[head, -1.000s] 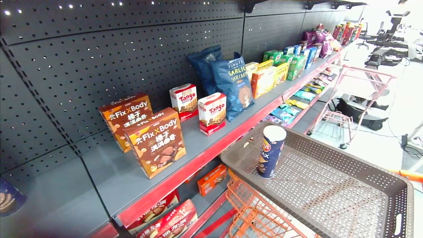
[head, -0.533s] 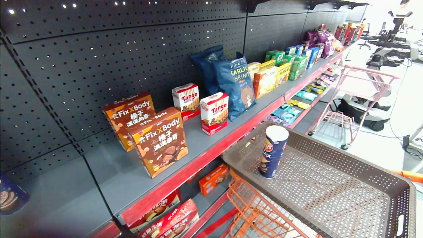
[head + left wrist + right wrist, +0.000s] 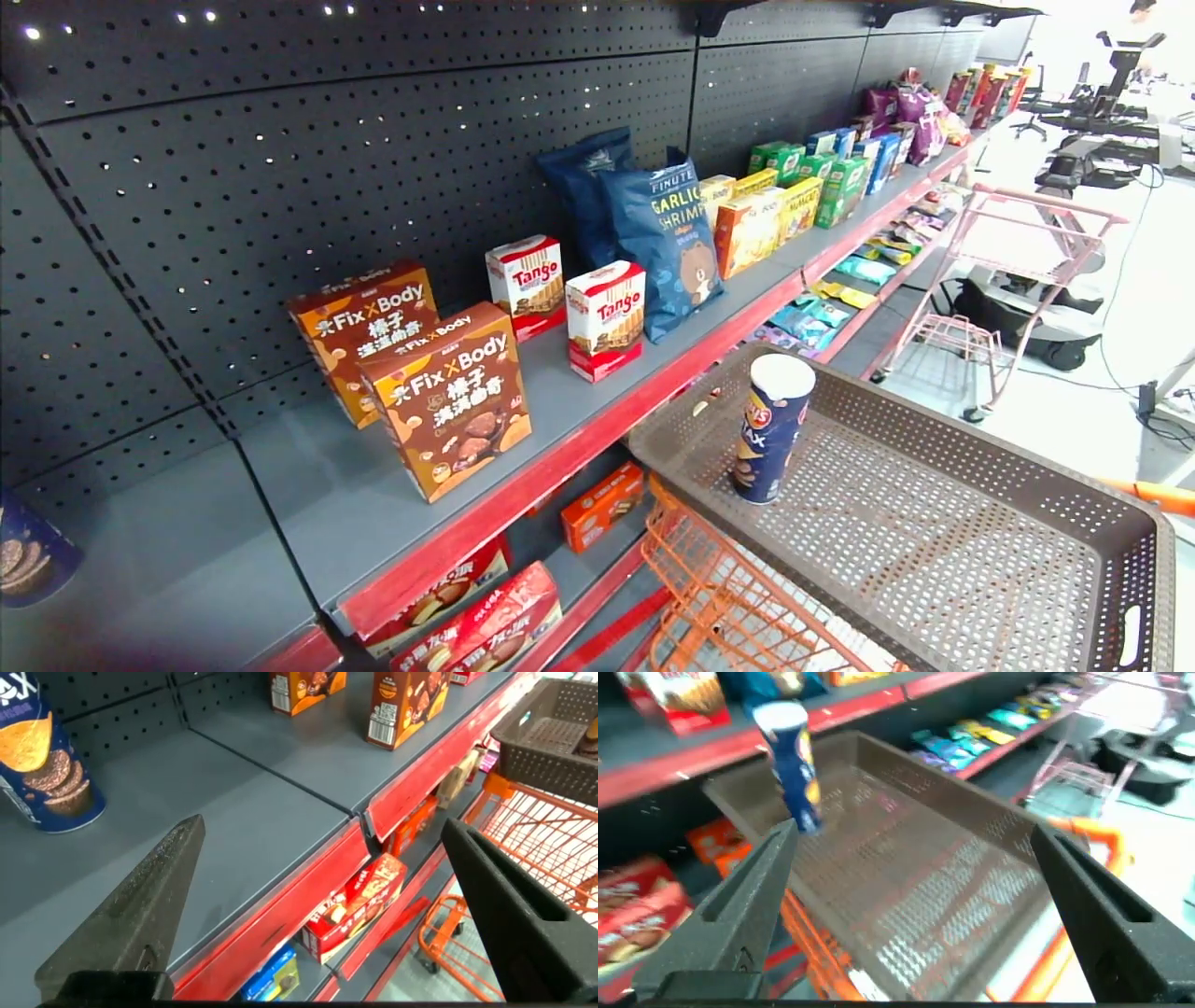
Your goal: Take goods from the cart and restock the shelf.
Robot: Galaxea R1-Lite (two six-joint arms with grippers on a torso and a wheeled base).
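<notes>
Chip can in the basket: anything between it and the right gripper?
Nothing in the way. In the right wrist view, only the bare perforated floor of the brown basket lies between the open right gripper and the upright chip can.

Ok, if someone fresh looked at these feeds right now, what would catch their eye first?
The tall blue chip can, standing upright and alone in the brown perforated basket on the orange cart, at the end nearest the shelf. Next, the two brown snack boxes on the grey shelf with its red front edge, and the dark blue bags farther along.
</notes>
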